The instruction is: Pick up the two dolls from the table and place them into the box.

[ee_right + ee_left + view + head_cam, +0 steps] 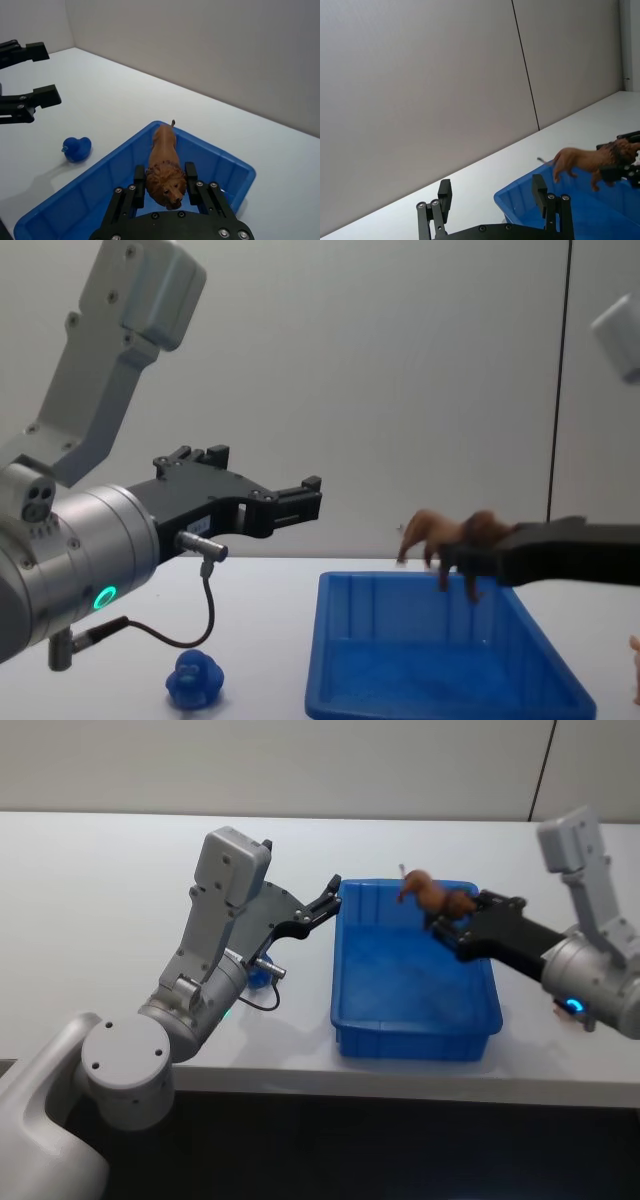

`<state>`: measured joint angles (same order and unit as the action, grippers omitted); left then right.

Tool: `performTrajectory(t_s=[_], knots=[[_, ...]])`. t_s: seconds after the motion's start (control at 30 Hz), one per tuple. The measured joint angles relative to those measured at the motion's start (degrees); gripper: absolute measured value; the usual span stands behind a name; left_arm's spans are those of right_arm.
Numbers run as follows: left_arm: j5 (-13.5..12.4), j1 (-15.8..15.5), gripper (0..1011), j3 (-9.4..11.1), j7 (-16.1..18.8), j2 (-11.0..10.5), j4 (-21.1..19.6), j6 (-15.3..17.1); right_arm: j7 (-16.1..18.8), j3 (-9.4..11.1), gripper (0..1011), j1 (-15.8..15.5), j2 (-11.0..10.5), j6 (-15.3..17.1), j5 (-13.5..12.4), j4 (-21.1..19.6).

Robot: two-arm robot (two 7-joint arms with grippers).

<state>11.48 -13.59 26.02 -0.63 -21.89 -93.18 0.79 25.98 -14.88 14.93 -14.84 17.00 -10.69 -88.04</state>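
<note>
White tabletop (90, 890) runs back to a plain grey wall (400, 360), and above it my right gripper (448, 923) is clamped on the brown doll (425, 892), a lion figure. I pinch it at the mane, and its body and tail stick out ahead of the fingers. I hold it in the air over the far end of the box (415, 1038). My right wrist view looks along the lion's back, while the chest view shows its legs hanging free above the rim. My left gripper (330, 902) hangs with its jaws spread wide and nothing between them, raised just beside the box's far left corner. The blue duck (195, 678) sits on the table left of the box, beneath my left arm. The head view has it mostly hidden behind that arm, but the chest and right wrist views show it whole. At the chest view's right edge is a pale pink sliver (635, 665), and I cannot tell what it is.
</note>
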Motion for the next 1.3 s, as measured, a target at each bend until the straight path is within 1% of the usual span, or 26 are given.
performTrajectory(t_s=[0.07, 0.1, 0.17, 0.4, 0.47, 0.5, 0.57, 0.6, 0.67, 0.9, 0.97, 1.0, 1.07, 1.27, 1.3], knots=[[0.0, 0.0, 1002, 0.0, 0.0, 0.0, 0.0, 0.0, 0.3, -0.5, 485, 0.4, 0.5, 0.3, 0.1, 0.8], [0.0, 0.0, 1002, 0.0, 0.0, 0.0, 0.0, 0.0, 0.4, -0.6, 541, 0.5, 0.6, 0.3, 0.2, 1.1], [0.0, 0.0, 1002, 0.0, 0.0, 0.0, 0.0, 0.0, 0.6, -0.9, 580, 0.8, 1.0, 0.5, 0.3, 1.8], [0.0, 0.0, 1001, 0.0, 0.0, 0.0, 0.0, 0.0, 0.6, -1.3, 817, 1.3, 1.5, 0.6, 0.2, 3.0], [0.0, 0.0, 1002, 0.0, 0.0, 0.0, 0.0, 0.0, 0.3, -1.3, 846, 1.3, 1.5, 0.5, 0.0, 3.2], [0.0, 0.0, 1002, 0.0, 0.0, 0.0, 0.0, 0.0, 0.0, -1.3, 905, 1.3, 1.5, 0.3, -0.2, 3.3], [0.0, 0.0, 1001, 0.0, 0.0, 0.0, 0.0, 0.0, -0.5, -1.2, 938, 1.3, 1.4, 0.2, -0.4, 3.3], [0.0, 0.0, 1001, 0.0, 0.0, 0.0, 0.0, 0.0, -0.9, -1.0, 983, 1.1, 1.3, 0.0, -0.6, 3.2], [0.0, 0.0, 1001, 0.0, 0.0, 0.0, 0.0, 0.0, -1.6, -0.8, 1001, 0.9, 1.1, -0.1, -0.9, 3.0], [0.0, 0.0, 1001, 0.0, 0.0, 0.0, 0.0, 0.0, -4.8, 0.3, 1001, -0.7, -0.2, -0.4, -2.2, 1.6], [0.0, 0.0, 1001, 0.0, 0.0, 0.0, 0.0, 0.0, -6.6, 0.9, 1001, -1.9, -1.1, -0.5, -2.8, 0.7], [0.0, 0.0, 1001, 0.0, 0.0, 0.0, 0.0, 0.0, -6.6, 0.9, 1001, -1.9, -1.1, -0.5, -2.8, 0.7], [0.0, 0.0, 1002, 0.0, 0.0, 0.0, 0.0, 0.0, -7.9, 1.4, 1001, -2.8, -1.8, -0.5, -3.2, 0.0], [0.0, 0.0, 1001, 0.0, 0.0, 0.0, 0.0, 0.0, -10.7, 2.3, 1001, -4.9, -3.2, -0.3, -3.4, -1.4], [0.0, 0.0, 1002, 0.0, 0.0, 0.0, 0.0, 0.0, -11.7, 2.5, 1001, -5.6, -3.6, -0.3, -3.3, -1.7]])
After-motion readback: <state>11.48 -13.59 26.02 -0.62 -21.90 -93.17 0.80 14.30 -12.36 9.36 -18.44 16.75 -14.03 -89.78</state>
